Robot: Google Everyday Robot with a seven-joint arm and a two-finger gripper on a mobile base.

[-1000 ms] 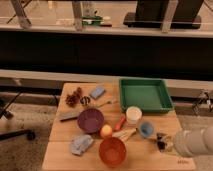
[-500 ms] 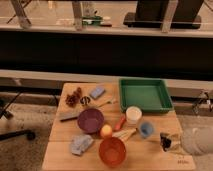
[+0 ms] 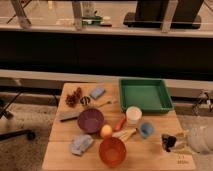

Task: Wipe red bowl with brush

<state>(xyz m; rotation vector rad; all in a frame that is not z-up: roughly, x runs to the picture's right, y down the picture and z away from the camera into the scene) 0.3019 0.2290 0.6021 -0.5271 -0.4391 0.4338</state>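
Note:
The red bowl (image 3: 112,151) sits upright at the front middle of the wooden table (image 3: 60,150). It looks empty. My gripper (image 3: 169,142) hovers over the table's front right corner, about a bowl's width to the right of the red bowl and just past the blue cup (image 3: 146,129). The white arm (image 3: 202,139) comes in from the right edge. The brush is out of view or hidden; I cannot pick it out anywhere on the table.
A purple bowl (image 3: 90,120), a yellow-orange ball (image 3: 105,131), a cream oblong thing (image 3: 124,134) and a blue cloth (image 3: 81,144) ring the red bowl. A white cup (image 3: 133,115) and a green tray (image 3: 145,95) stand behind. A grey block (image 3: 69,116) lies at the left.
The arm and gripper have drifted slightly to the right, away from the blue cup. The things on the table have not moved.

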